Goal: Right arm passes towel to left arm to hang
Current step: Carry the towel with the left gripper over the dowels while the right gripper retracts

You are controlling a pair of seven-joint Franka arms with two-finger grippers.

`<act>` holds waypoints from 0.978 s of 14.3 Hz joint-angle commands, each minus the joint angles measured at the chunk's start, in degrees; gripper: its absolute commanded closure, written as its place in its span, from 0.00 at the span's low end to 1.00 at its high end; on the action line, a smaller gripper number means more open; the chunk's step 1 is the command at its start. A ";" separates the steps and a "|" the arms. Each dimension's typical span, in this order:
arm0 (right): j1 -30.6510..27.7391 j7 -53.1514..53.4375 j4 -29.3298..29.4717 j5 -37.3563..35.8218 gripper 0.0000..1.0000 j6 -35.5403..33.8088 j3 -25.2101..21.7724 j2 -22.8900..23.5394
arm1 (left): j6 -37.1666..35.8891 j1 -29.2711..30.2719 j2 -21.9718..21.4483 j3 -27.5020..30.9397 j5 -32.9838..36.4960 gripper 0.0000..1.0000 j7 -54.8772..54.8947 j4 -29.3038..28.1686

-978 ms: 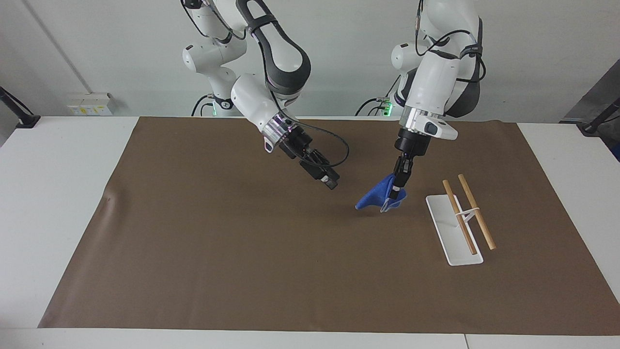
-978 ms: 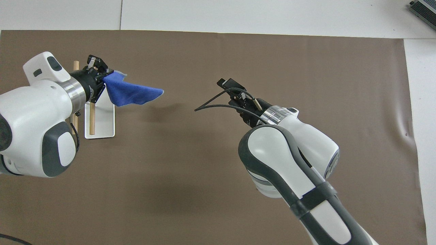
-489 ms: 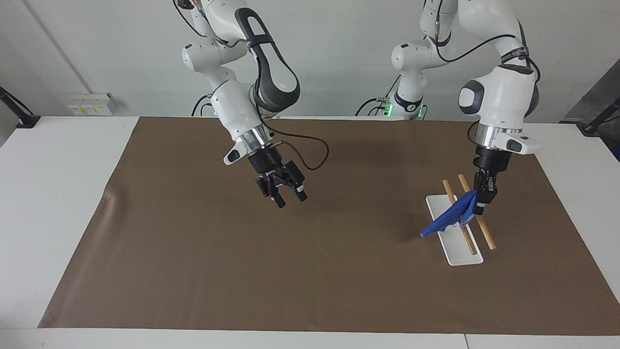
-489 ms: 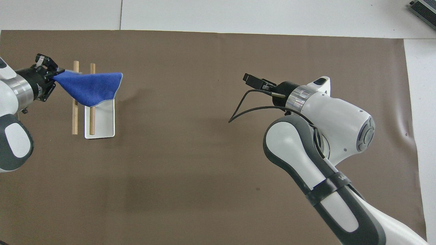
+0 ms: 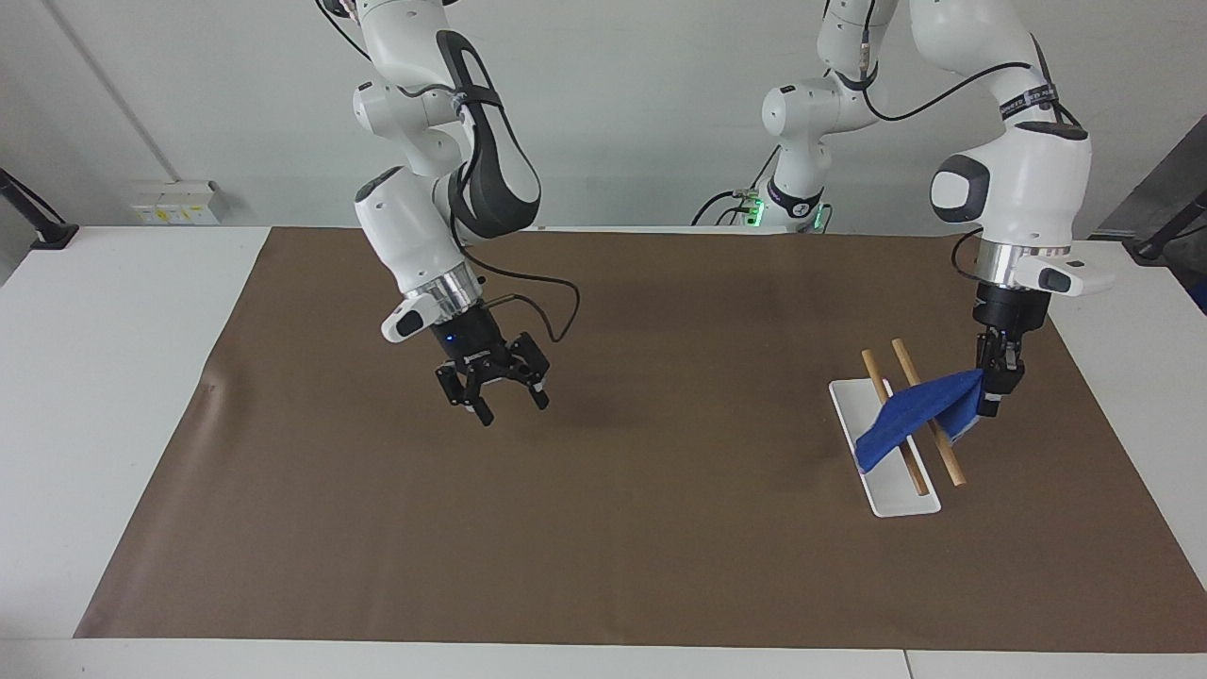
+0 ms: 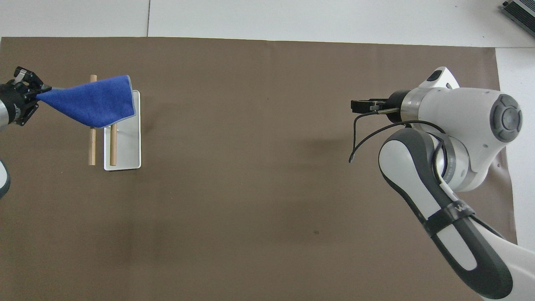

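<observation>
Judging the handover done, we see the left claw (image 5: 998, 389) pinching a corner of the towel (image 5: 913, 415), draped across the rack's two wooden rods (image 5: 929, 415) (release remains), while the right claw (image 5: 492, 382) waits wide open and empty over the table (image 5: 603, 528).

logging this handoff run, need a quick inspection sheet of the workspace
surface: brown mat on a white table.
job's things: towel draped across the rack rails, one corner pinched.
clutter: nothing seen.
end effectors: left end effector shut on the towel corner over the rack; right end effector open, empty, over the mat toward the right arm's end.
cables: black cable looped at the right wrist.
surroundings: pale wall, wall socket, black clamps at the table's ends.
</observation>
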 commanded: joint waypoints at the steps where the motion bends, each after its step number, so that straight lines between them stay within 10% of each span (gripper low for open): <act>1: -1.14 8.97 6.34 -11.74 0.00 -10.92 0.10 -0.86 | -0.86 0.64 0.36 -0.11 -0.09 1.00 1.34 0.22; 14: -8.61 15.60 21.83 -15.57 0.00 -46.80 -0.77 -9.12 | -5.93 0.73 4.04 2.70 5.45 1.00 1.34 4.86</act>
